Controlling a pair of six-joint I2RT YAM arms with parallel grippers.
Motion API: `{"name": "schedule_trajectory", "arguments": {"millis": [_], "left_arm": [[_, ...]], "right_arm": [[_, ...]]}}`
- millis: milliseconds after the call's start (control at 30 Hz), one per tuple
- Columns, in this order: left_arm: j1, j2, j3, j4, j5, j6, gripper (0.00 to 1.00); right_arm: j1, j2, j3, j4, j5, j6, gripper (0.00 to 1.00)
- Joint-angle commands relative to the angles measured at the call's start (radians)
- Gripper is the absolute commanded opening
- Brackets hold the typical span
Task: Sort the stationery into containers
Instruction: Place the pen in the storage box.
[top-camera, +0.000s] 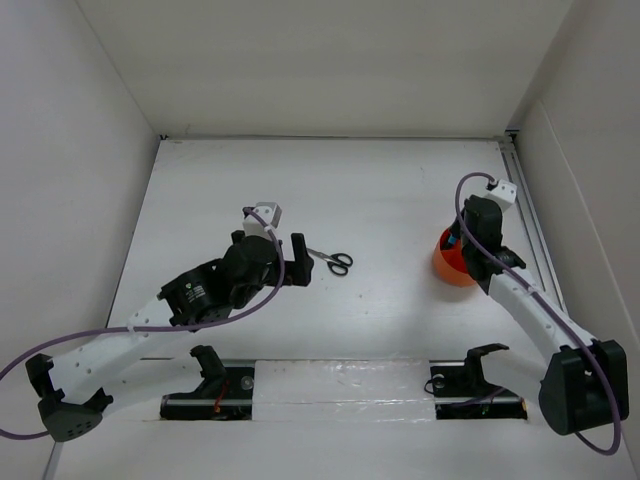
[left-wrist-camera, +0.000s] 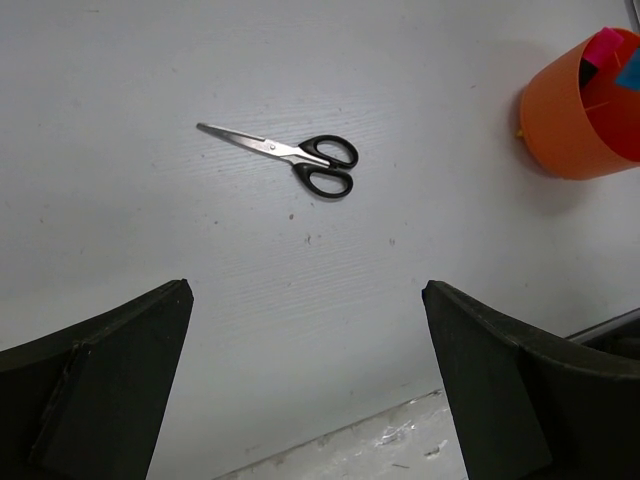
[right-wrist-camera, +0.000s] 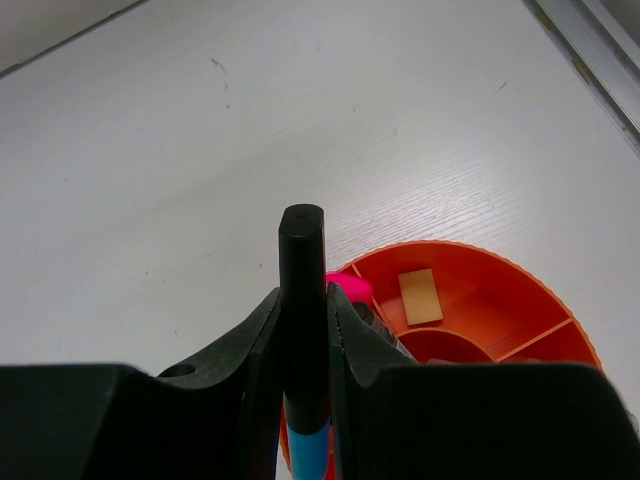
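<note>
My right gripper (right-wrist-camera: 302, 335) is clamped narrow on the marker (right-wrist-camera: 302, 250). Both fingers (right-wrist-camera: 262, 330) press its black barrel. The blunt black end sticks out past the tips, and the blue cap (right-wrist-camera: 308, 455) sits back toward the wrist camera. Just beyond the fingers I see the cup (right-wrist-camera: 455, 246), orange, with inner dividers. A tan eraser (right-wrist-camera: 420, 296) lies flat in one compartment, and a pink cap (right-wrist-camera: 348, 286) pokes up in the one nearest the gripper. The marker's line crosses the cup's near rim in this feed, and I cannot tell whether it touches the cup. From the top camera the right gripper (top-camera: 458, 243) hangs right over the cup (top-camera: 448, 272), which stands on the right half of the table (top-camera: 380, 190).

My left gripper (left-wrist-camera: 307, 300) is spread wide and holds nothing; its two fingers (left-wrist-camera: 100, 400) frame the table surface. Ahead of them the scissors (left-wrist-camera: 290, 157) lie flat and closed, apart from the fingers. In the wrist feed their blades point left and their black handles sit to the right. The cup (left-wrist-camera: 565, 120) shows at the upper right of that feed, well apart from the scissors, with pink and blue showing inside it. From above, the left gripper (top-camera: 298, 262) sits just left of the scissors (top-camera: 333, 261), near the table's middle.
</note>
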Motion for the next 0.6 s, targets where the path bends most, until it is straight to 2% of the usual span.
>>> {"name": "schedule_trajectory", "arguments": {"millis": [0,267,567], "left_arm": [[0.003,-0.005,-0.003,0.02,0.011,0.019,1.0],[0.003,-0.005,-0.012,0.03,0.02,0.019,1.0],[0.003,-0.014,-0.012,0.03,0.029,0.019,1.0]], "right_arm": [[-0.004,0.001,0.034,0.05,-0.002,-0.014,0.0],[-0.004,0.081,0.053,0.05,-0.002,-0.024,0.0],[0.005,0.09,0.053,0.05,-0.002,-0.014,0.01]]}}
